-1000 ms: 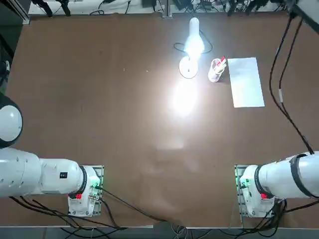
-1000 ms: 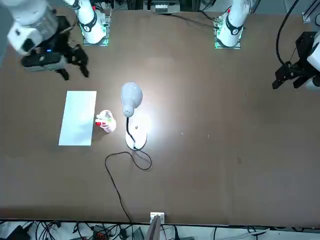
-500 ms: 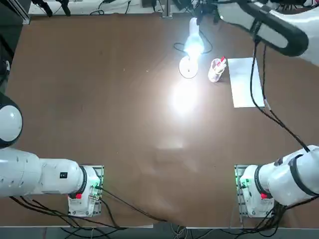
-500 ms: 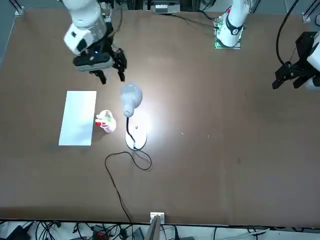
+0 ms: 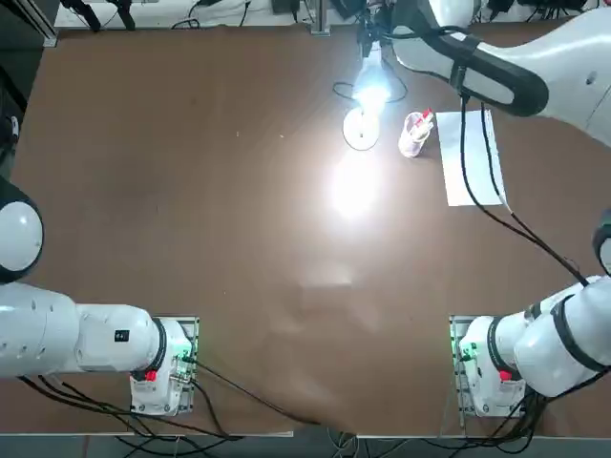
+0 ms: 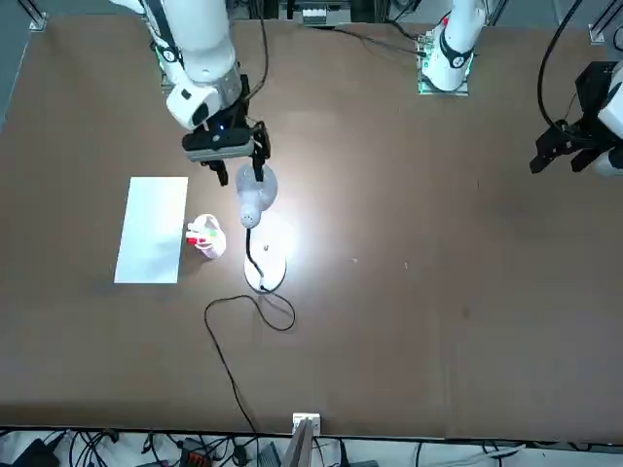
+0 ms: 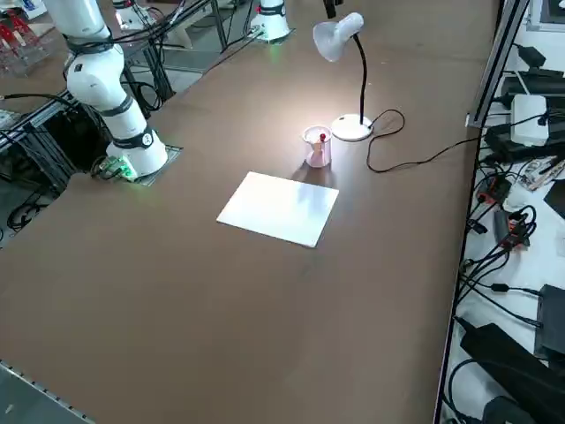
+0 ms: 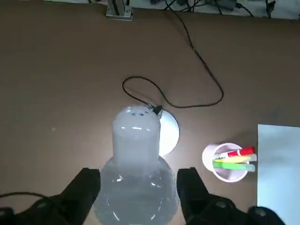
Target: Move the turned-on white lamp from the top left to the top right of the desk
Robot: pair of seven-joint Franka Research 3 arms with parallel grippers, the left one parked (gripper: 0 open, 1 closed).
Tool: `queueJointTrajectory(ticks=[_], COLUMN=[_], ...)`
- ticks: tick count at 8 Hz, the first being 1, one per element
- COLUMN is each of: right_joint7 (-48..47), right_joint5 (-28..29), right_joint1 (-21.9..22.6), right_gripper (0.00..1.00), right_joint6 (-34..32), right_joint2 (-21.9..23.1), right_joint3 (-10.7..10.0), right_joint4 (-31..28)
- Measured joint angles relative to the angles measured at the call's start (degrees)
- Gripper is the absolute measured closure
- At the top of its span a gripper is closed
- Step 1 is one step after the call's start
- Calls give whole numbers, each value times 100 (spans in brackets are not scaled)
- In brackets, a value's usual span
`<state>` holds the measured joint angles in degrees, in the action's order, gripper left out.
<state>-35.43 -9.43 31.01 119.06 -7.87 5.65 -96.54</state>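
Observation:
The white lamp (image 5: 362,132) stands lit on the brown desk (image 5: 191,191), at the far edge a little right of the middle, and throws a bright patch on the tabletop. In the front view its head (image 6: 251,206) bends over the disc base (image 6: 265,273). My right gripper (image 6: 238,173) hangs open just above that head. In the wrist view one finger shows on each side of the lamp head (image 8: 138,154), and the gripper (image 8: 138,174) holds nothing. From overhead the gripper (image 5: 370,33) covers the top of the lamp's neck.
A small clear cup of pens (image 5: 414,133) stands right beside the lamp base, and a white sheet of paper (image 5: 471,157) lies just beyond it. The lamp's thin black cord (image 6: 234,336) loops behind the base and runs off the far edge.
My right arm has swung in from the right, over the paper, to above the lamp head. Its gripper stayed open. The lamp, cup and paper have not moved.

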Motion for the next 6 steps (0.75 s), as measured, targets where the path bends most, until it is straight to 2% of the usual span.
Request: queueJointTrajectory(ticks=[6], right_joint7=[-71], right_joint5=[-167], right_joint1=[-14], right_gripper=[0], right_joint6=[652], right_joint2=[-410], right_joint3=[-75], right_joint4=[5])
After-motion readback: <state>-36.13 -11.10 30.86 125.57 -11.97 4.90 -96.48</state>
